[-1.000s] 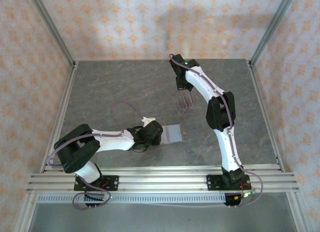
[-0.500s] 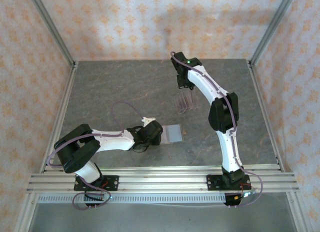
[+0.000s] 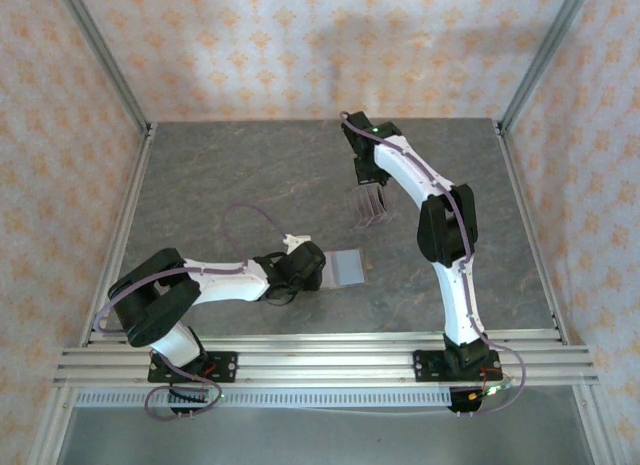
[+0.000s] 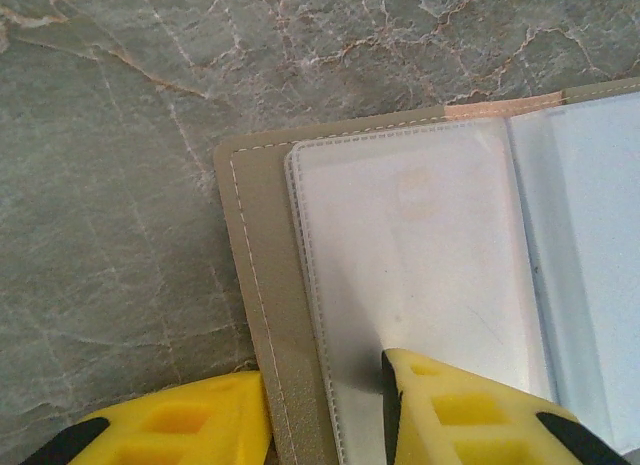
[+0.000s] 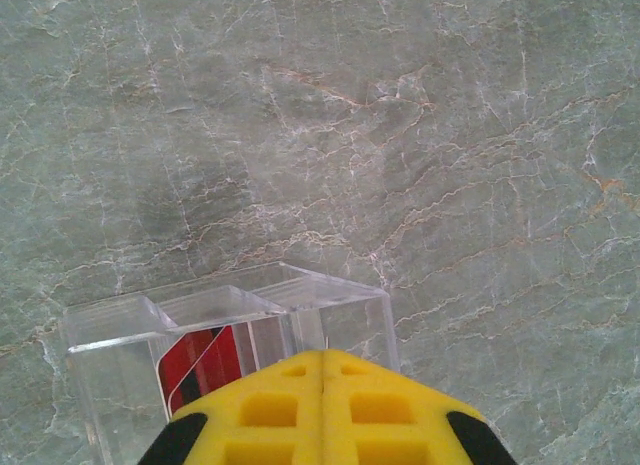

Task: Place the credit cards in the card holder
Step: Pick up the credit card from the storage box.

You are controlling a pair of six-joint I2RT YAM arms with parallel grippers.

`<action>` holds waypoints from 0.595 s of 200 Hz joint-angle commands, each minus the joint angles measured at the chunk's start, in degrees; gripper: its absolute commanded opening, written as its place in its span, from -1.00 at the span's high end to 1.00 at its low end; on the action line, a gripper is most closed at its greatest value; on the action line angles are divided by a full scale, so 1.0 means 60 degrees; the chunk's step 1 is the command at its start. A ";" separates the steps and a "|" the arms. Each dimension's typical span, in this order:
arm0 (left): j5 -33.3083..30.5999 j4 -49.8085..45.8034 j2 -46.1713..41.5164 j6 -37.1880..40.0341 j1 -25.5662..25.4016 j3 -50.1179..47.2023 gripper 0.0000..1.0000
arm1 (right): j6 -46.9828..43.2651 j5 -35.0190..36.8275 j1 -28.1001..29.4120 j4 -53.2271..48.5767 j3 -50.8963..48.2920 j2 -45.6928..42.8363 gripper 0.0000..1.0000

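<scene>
**Holder open under my left fingers, cards in the rack beneath my right**

My left fingers [image 4: 460,415] stood apart, straddling the left edge of the card holder [image 4: 262,285]; one yellow tip hung outside the tan cover over the grey marbled surface [image 3: 220,185], and the other sat over the clear sleeve [image 4: 410,275] inside. I could not tell whether that tip pressed the sleeve or only hovered above it; nothing was clamped between the two. The holder lay open and flat, its stitched tan border showing round the sleeve and a pale second page spreading off to the right. From above it sat near the middle of the surface, just to the right of my left wrist.

My right fingers [image 5: 270,410] were pressed together, seam to seam, with nothing visible between them. Just beyond their tips stood the clear rack [image 5: 230,310]; the credit cards [image 5: 205,370] stood in one of its slots, a red one at the front with a dark band across it. From above, the rack stood farther back on the surface, well apart from the holder, with my right arm reaching over it.
</scene>
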 commanded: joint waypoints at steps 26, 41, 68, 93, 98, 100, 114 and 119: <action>0.0605 0.0435 0.1106 -0.0096 0.0097 -0.0113 0.30 | -0.0065 0.0026 -0.0044 -0.0128 0.0098 -0.0298 1.00; 0.0604 0.0429 0.1120 -0.0096 0.0113 -0.0109 0.30 | -0.0014 0.0239 -0.0051 -0.0107 0.0053 -0.0482 1.00; 0.0619 0.0406 0.1182 -0.0082 0.0117 -0.0065 0.31 | -0.0017 0.0533 -0.0051 -0.0048 -0.0008 -0.0829 1.00; 0.0619 0.0413 0.1149 -0.0085 0.0118 -0.0080 0.31 | -0.0012 0.0756 -0.0052 -0.0023 -0.0098 -0.1106 1.00; 0.0619 0.0406 0.1136 -0.0096 0.0113 -0.0093 0.31 | -0.0003 0.0769 -0.0042 -0.0003 -0.0126 -0.1165 1.00; 0.0619 0.0406 0.1135 -0.0096 0.0106 -0.0094 0.31 | 0.0002 0.0773 -0.0040 0.0006 -0.0145 -0.1194 1.00; 0.0619 0.0406 0.1120 -0.0108 0.0116 -0.0108 0.31 | 0.0018 0.0756 -0.0042 0.0043 -0.0201 -0.1331 1.00; 0.0619 0.0402 0.1128 -0.0111 0.0115 -0.0109 0.31 | 0.0026 0.0745 -0.0043 0.0037 -0.0216 -0.1380 1.00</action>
